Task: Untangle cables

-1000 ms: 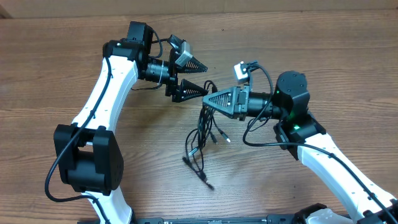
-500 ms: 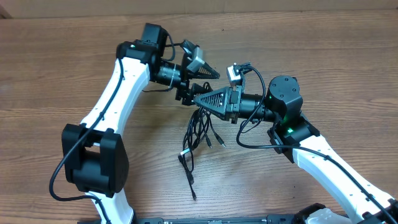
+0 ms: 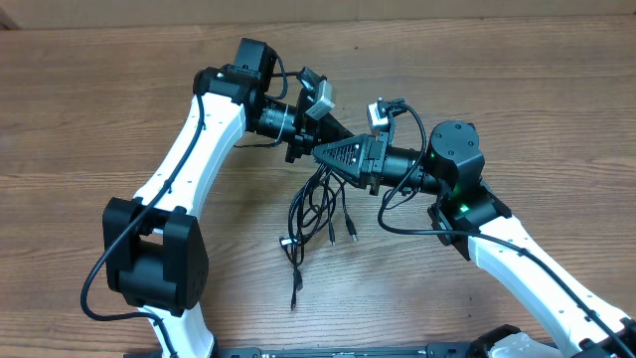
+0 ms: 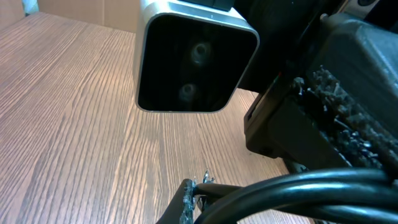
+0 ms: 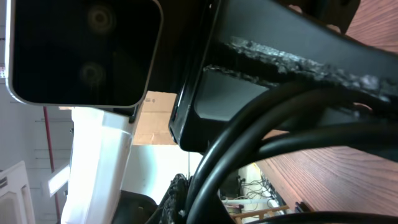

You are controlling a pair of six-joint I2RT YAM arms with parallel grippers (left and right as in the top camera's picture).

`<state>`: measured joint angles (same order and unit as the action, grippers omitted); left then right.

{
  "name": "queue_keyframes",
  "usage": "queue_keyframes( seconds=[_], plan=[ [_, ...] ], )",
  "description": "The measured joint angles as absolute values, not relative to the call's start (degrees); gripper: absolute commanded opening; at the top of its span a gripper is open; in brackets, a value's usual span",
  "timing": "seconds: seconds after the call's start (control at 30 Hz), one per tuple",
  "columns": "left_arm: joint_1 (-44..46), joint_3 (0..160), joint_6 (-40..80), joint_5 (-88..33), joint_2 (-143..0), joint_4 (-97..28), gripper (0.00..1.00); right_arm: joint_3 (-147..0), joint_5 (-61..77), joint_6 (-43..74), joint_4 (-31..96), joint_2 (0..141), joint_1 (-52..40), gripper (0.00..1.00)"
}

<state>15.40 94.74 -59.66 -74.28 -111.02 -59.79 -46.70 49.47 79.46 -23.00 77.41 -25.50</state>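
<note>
The cables (image 3: 316,214) are a bundle of thin black cords hanging in loops from the two grippers, their plug ends dangling above the wooden table (image 3: 89,119). My right gripper (image 3: 320,154) points left and is shut on the top of the bundle. Coming from the upper left, my left gripper (image 3: 336,132) meets it tip to tip and is shut on the same strands. In the left wrist view, thick-looking black cables (image 4: 298,186) cross the left gripper (image 4: 202,194). In the right wrist view, cables (image 5: 249,143) run through the right gripper (image 5: 186,194).
The right wrist's camera housing (image 4: 193,59) fills the left wrist view, and the left wrist's camera (image 5: 81,50) fills the right wrist view. Both arms crowd the table's middle. Bare wood lies to the far left and along the back edge.
My left gripper moved right to the right gripper's tip and shut on the cables. The bundle's lower loops and dangling end shifted slightly left.
</note>
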Motion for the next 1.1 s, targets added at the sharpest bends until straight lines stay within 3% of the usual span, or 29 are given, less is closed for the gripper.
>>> queue_keyframes(
  seconds=[0.1, 0.13, 0.17, 0.37, 0.43, 0.63, 0.7, 0.8, 1.0, 1.1],
  plan=[
    [15.4, 94.7, -59.8, -73.5, -111.0, -59.7, 0.04, -46.7, 49.5, 78.7, -20.9, 77.4, -25.5, 0.04],
    [15.3, 94.7, -59.8, -73.3, -111.0, -59.8, 0.1, -46.7, 49.5, 78.4, -20.3, 77.3, -25.5, 0.04],
    [15.2, 94.7, -59.8, -73.2, -111.0, -59.8, 0.26, -46.7, 49.5, 78.2, -19.7, 77.3, -25.5, 0.04],
    [14.9, 94.7, -59.0, -74.1, -111.0, -59.7, 0.52, -46.7, 49.5, 78.3, -20.2, 77.3, -25.5, 0.04],
    [15.1, 94.7, -58.8, -74.5, -111.0, -59.5, 0.54, -46.7, 49.4, 79.3, -22.2, 77.3, -25.5, 0.04],
    [16.8, 94.7, -58.7, -75.0, -111.0, -58.2, 0.51, -46.7, 48.5, 82.5, -23.2, 77.3, -25.6, 0.04],
    [16.9, 94.7, -58.7, -75.0, -111.0, -57.4, 0.39, -46.7, 48.4, 83.8, -23.2, 77.3, -25.7, 0.04],
    [16.9, 94.7, -58.9, -75.3, -111.0, -56.6, 0.04, -46.7, 47.3, 85.2, -23.4, 77.3, -26.0, 0.04],
    [16.9, 94.7, -59.0, -75.5, -111.0, -55.7, 0.04, -46.7, 45.8, 85.9, -23.4, 77.3, -26.3, 0.04],
    [16.9, 94.7, -59.0, -75.5, -111.0, -55.7, 0.04, -46.7, 45.6, 85.9, -23.2, 77.3, -26.4, 0.11]
  ],
)
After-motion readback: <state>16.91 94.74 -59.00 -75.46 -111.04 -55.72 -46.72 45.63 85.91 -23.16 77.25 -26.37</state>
